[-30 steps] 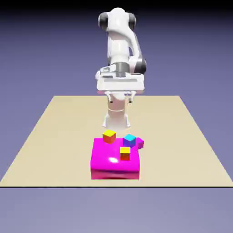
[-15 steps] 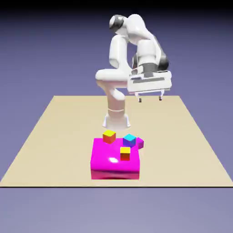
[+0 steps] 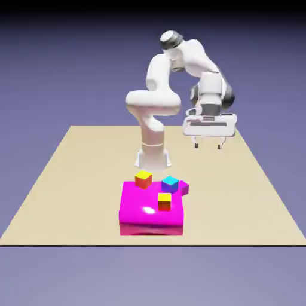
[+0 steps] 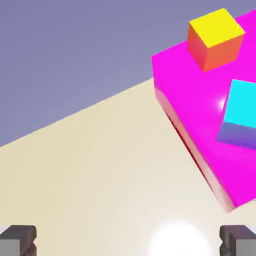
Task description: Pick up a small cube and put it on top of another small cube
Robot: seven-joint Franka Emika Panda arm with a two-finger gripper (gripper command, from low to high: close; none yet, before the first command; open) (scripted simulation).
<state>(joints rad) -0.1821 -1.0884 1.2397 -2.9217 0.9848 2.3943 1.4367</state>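
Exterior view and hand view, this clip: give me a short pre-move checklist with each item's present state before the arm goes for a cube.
1. Gripper open and empty: ok, fingers apart with nothing between them in the hand view.
2. Gripper over the small cube: not ok, it hangs high, toward the exterior view's right of the magenta slab.
3. Small cube free to grasp: cannot tell, it sits just right of the cyan-topped cube at the slab's far right corner.
4. Small cube seen by the hand camera: not ok, only the slab, one yellow-topped cube and the cyan-topped cube show.
5. Cubes on the slab upright: ok.
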